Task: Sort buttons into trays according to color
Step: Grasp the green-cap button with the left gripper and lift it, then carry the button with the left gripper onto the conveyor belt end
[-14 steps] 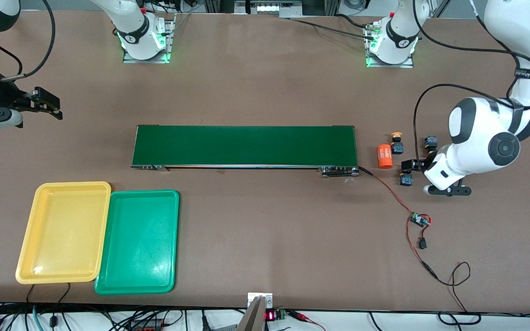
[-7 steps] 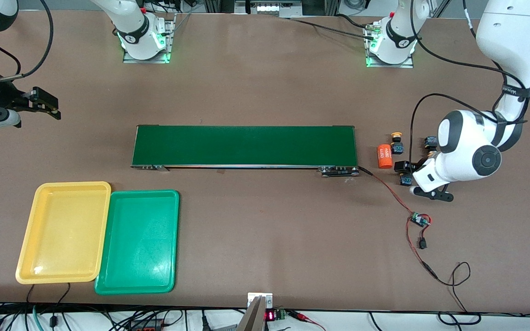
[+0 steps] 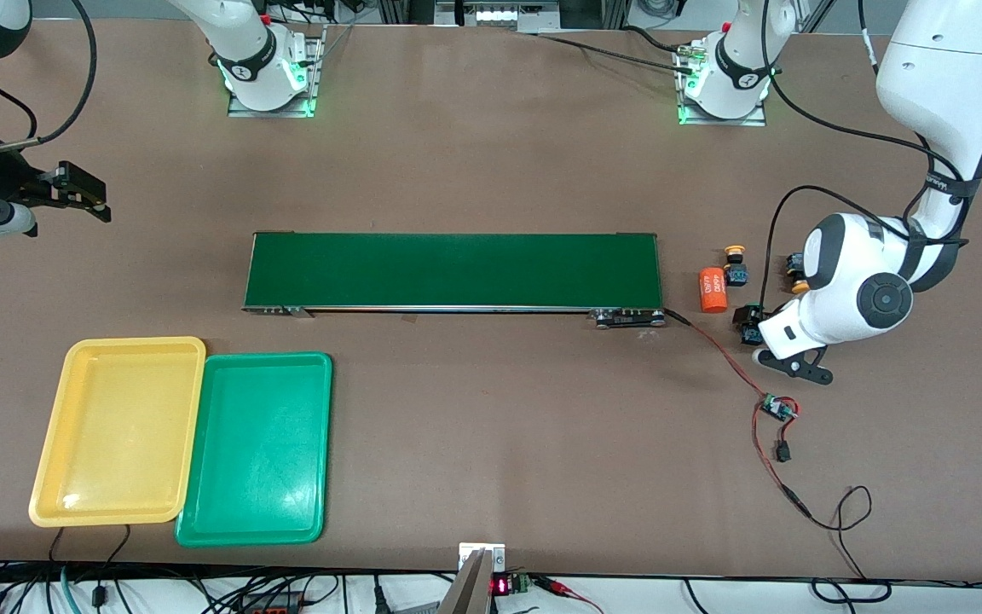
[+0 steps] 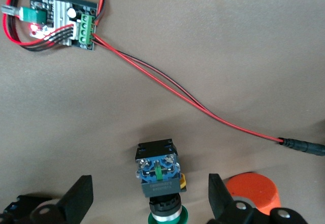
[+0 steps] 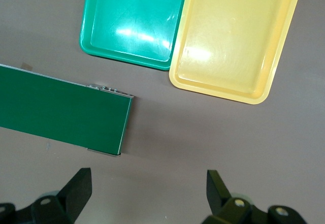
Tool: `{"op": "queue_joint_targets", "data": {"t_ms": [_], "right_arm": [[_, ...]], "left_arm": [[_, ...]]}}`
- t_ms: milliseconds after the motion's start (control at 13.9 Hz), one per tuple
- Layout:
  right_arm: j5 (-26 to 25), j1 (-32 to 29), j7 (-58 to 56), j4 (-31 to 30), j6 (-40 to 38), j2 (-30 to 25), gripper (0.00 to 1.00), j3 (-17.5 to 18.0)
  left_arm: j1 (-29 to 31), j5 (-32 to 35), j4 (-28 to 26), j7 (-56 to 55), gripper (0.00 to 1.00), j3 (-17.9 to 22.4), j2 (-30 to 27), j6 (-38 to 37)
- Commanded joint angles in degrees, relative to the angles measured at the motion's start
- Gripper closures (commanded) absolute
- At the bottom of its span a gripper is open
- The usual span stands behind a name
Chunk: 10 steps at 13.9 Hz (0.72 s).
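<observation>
A green button (image 4: 158, 176) lies on its side on the table, black body and blue block showing, just past the conveyor end at the left arm's end. My left gripper (image 4: 150, 199) is open and low over it, one finger on each side, touching nothing; in the front view this gripper (image 3: 755, 324) hides most of that button (image 3: 750, 336). A yellow button (image 3: 736, 263) lies farther from the camera, beside an orange cylinder (image 3: 713, 290). The yellow tray (image 3: 116, 431) and green tray (image 3: 257, 448) sit side by side at the right arm's end. My right gripper (image 3: 99, 203) waits there, open and empty.
The long dark green conveyor belt (image 3: 453, 270) runs across the middle of the table. A small controller board (image 3: 776, 408) with red wires lies nearer the camera than the left gripper. The right wrist view shows the green tray (image 5: 134, 21), yellow tray (image 5: 236, 36) and belt end (image 5: 61, 109).
The left arm has swung toward the conveyor's end, bringing its open gripper over the green button. The right arm has hardly moved.
</observation>
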Motion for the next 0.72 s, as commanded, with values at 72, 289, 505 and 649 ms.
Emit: {"op": "queue_joint_targets", "data": {"t_ms": [72, 289, 505, 649], "right_arm": [[-0.43, -0.2, -0.97, 0.99, -0.73, 0.29, 0.0, -0.01], [-0.43, -0.2, -0.88, 0.99, -0.73, 0.29, 0.0, -0.01], [0.1, -0.2, -0.8, 0.99, -0.73, 0.37, 0.0, -0.01], [0.19, -0.29, -0.71, 0.99, -0.73, 0.55, 0.0, -0.01]], "left_arm": [[0.59, 1.34, 0.76, 1.03, 0.0, 0.01, 1.96, 1.02], [0.67, 0.73, 0.58, 0.68, 0.0, 0.01, 2.76, 1.02], [0.67, 0.73, 0.58, 0.15, 0.0, 0.01, 3.11, 0.94], [0.67, 0.73, 0.67, 0.67, 0.2, 0.01, 3.11, 0.85]]}}
